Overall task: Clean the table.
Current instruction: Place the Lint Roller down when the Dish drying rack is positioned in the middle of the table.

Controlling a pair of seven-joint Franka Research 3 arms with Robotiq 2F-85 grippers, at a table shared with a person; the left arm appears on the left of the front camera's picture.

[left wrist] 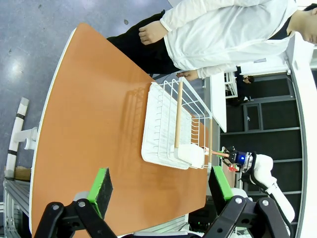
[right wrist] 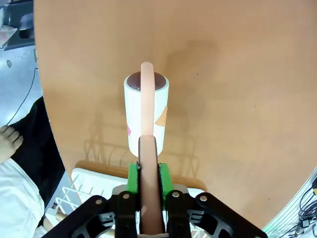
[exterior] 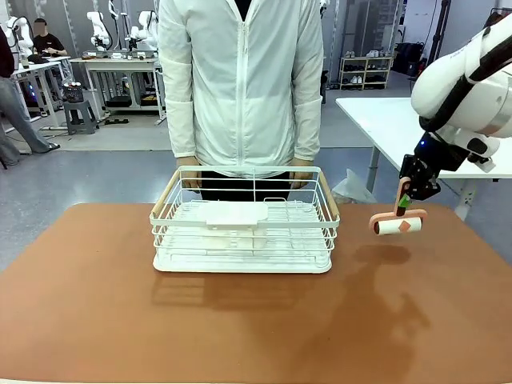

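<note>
The reddish-brown table carries a white wire basket at its middle. My right gripper is shut on the pink handle of a lint roller. The white roll hangs a little above the table's right side, to the right of the basket. My left gripper is open and holds nothing, high over the table's left end, well away from the basket.
A person in a white jacket stands at the far edge, both hands at the basket's far rim. A white-topped table stands behind on the right. Bare tabletop lies in front of and beside the basket.
</note>
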